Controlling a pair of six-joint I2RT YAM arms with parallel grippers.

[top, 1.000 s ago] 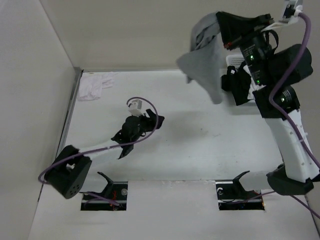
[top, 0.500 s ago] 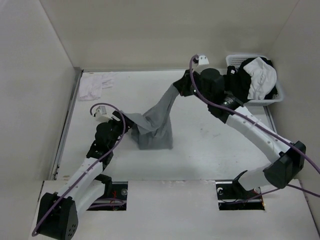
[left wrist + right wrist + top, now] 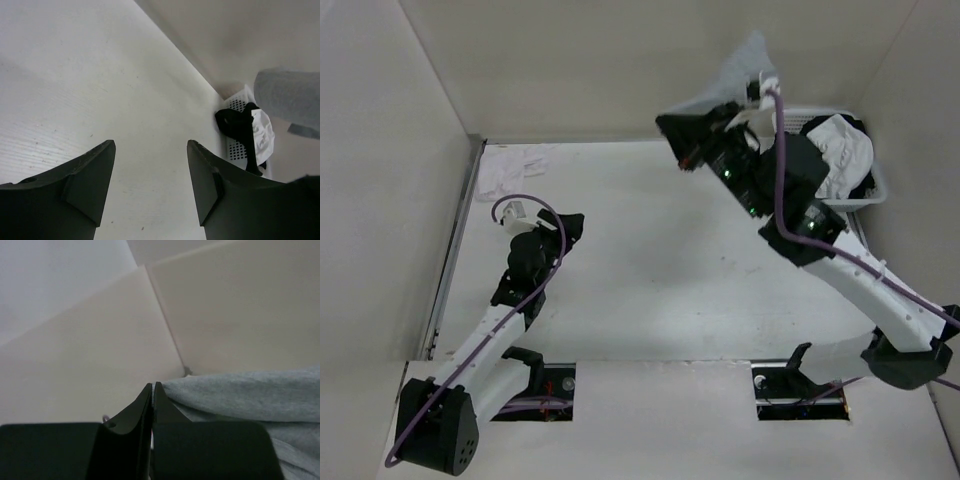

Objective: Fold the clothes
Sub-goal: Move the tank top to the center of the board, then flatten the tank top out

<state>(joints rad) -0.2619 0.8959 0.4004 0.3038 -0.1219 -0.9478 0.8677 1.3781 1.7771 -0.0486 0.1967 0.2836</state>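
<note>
**Grey clothes up high in the right claw**

From above, the right claw (image 3: 672, 128) is up in the air at the upper right of the frame. It is shut tight on the grey clothes (image 3: 735, 70), which look blurry above and behind it, off the surface (image 3: 650, 260). The left claw (image 3: 575, 228) is low at the middle left. It is wide open and holds nothing. A small white cloth (image 3: 505, 170) lies in the upper left corner. A basket (image 3: 868, 195) at the upper right holds black and white clothes (image 3: 840, 150).

In the left wrist view, the left claw (image 3: 150, 145) has a big gap with only bare surface (image 3: 75, 75) behind it. The basket (image 3: 235, 100) is at the right. The grey clothes (image 3: 290, 97) hang at the right edge, above it.

In the right wrist view, the right claw (image 3: 152, 386) is pressed shut. The grey clothes (image 3: 240, 395) fill the lower right and touch its tip.
</note>
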